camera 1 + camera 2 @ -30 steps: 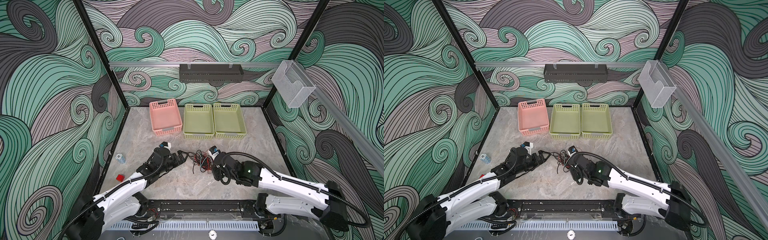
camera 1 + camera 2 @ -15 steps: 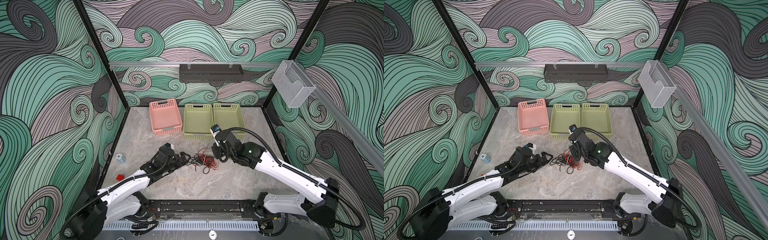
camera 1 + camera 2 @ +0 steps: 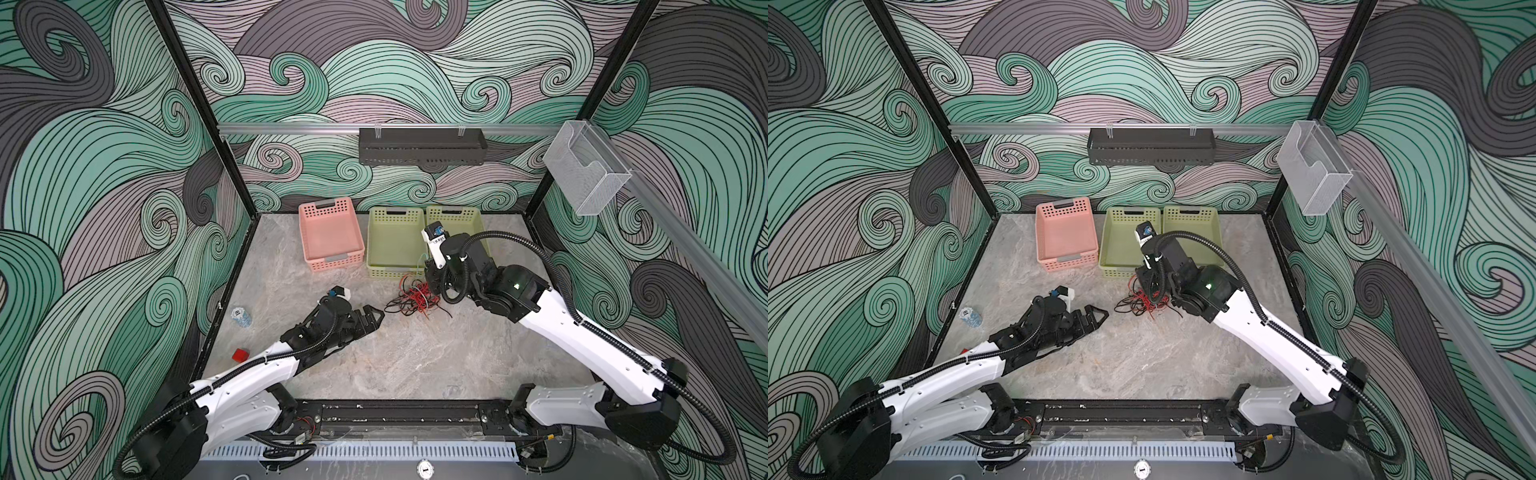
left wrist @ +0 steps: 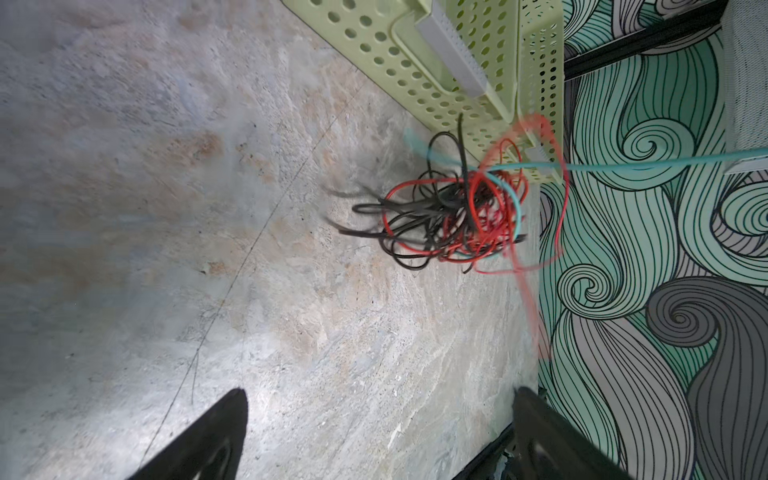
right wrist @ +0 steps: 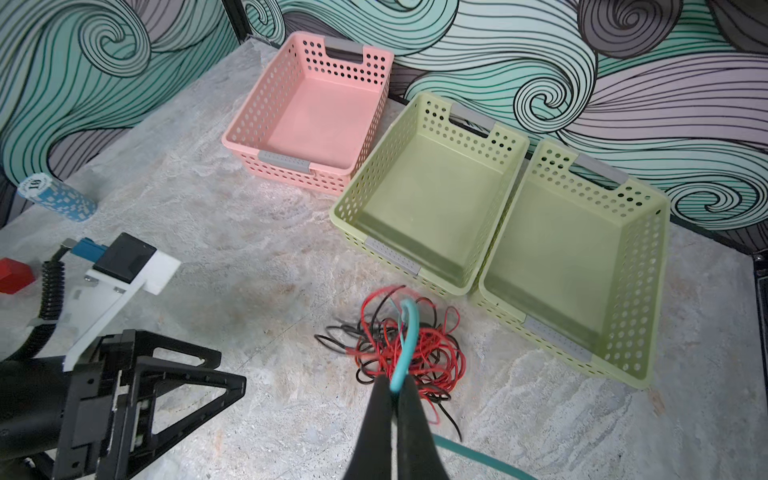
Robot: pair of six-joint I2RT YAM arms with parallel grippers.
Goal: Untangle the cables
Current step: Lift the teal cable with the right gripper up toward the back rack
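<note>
The right gripper [image 5: 394, 388] has climbed from the tabletop a second ago toward 12 o'clock, and now hangs above the front rim of the green baskets [image 3: 388, 272]. Its fingers are pinched together on the teal strand [image 5: 405, 353], which runs taut from the tangle in the left wrist view [image 4: 582, 167]. The cables [image 3: 411, 297] have been dragged with it. The red and black knot, seen in both top views [image 3: 1144, 301], now lies near the table's [image 3: 415, 357] centre, just short of the baskets, closer to them than before. Part of the knot is motion-blurred in the left wrist view [image 4: 453, 216].

The left gripper [image 3: 372, 316] has barely shifted. It lies low at 9 o'clock of the knot, fingers spread wide and clear of every strand, pointing at the cables. The left arm reaches low and flat from 7 o'clock. The right arm reaches up from 5 o'clock, its wrist bent down over the knot at 1 o'clock.
</note>
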